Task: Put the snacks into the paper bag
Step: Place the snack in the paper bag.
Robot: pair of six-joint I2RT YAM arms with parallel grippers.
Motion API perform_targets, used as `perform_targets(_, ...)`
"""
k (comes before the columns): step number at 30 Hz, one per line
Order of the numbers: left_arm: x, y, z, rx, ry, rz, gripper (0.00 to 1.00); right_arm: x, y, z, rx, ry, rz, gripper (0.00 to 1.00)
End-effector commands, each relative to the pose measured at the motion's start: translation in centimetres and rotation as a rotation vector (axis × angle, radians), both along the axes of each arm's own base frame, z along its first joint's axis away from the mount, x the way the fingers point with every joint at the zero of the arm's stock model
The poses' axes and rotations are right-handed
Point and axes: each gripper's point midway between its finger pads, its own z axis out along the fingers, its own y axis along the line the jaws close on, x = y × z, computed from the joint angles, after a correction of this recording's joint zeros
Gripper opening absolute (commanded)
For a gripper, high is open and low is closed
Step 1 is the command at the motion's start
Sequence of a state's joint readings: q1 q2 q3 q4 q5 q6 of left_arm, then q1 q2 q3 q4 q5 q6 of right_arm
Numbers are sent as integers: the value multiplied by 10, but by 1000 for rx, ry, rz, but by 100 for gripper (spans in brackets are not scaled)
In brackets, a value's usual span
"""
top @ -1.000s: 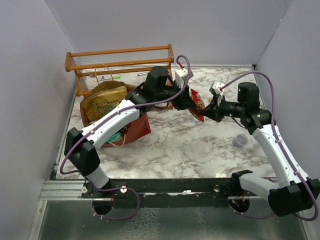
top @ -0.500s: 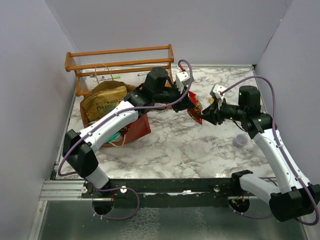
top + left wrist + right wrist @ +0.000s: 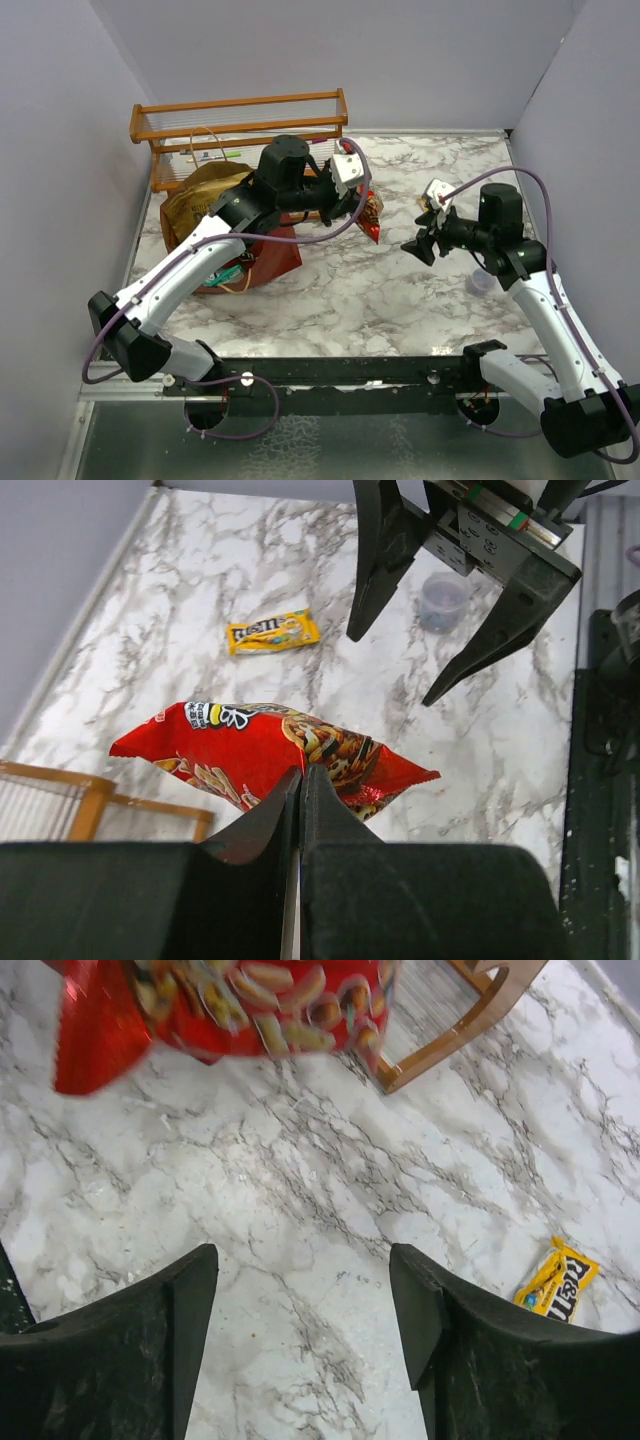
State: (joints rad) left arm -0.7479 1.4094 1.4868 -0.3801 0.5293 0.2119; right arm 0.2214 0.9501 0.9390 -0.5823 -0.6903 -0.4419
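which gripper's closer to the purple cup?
Right. In the top view the right gripper, jaws open, sits up-left of the purple cup; the left gripper, shut on the red snack packet, is farther left.

The left gripper point(image 3: 302, 772), arm stretched forward, pinches a red packet point(image 3: 260, 755); the right gripper point(image 3: 422, 245) faces it, fingers spread wide.

The top camera looks down from high at 6 o'clock toward 12 o'clock and covers the whole marble table point(image 3: 400, 290). Both wrist cameras look from close, roughly facing each other, and share the red snack packet point(image 3: 250, 750) and the yellow packet point(image 3: 272, 632).
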Motion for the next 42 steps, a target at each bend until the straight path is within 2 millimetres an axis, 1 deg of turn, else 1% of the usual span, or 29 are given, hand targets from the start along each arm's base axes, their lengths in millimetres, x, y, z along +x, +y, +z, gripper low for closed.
perform_targets(1,10,38,28,81,-205,90,0,14,-10,-21,-73,-19,-46,71)
perform_targets(6,13,75,42,139,-299,157,0,16,-9,-40,-77,14,-47,73)
perform_targets(9,12,98,55,144,-329,197,0,16,-10,-44,-70,9,-57,73)
perform_targets(12,10,121,71,131,-347,248,0,18,-13,-44,-78,-10,-76,73)
perform_targets(15,4,147,92,111,-367,310,0,17,-16,-47,-85,-19,-89,73)
perform_targets(18,-3,173,108,112,-387,379,0,16,-17,-49,-89,-21,-93,73)
perform_targets(20,-6,191,115,125,-403,438,0,16,-17,-48,-89,-23,-94,73)
perform_targets(23,-8,222,116,191,-427,548,0,16,-18,-49,-92,-22,-97,73)
perform_targets(27,-6,266,109,301,-421,732,0,17,-19,-51,-98,-23,-105,73)
perform_targets(30,-5,288,98,330,-358,839,0,18,-20,-52,-100,-20,-108,73)
perform_targets(33,-2,296,79,313,-250,894,0,19,-20,-54,-104,-15,-109,73)
perform_targets(39,2,295,33,285,-62,908,0,19,-21,-54,-109,-19,-118,73)
perform_targets(42,6,297,19,286,-17,919,0,18,-22,-54,-111,-20,-122,73)
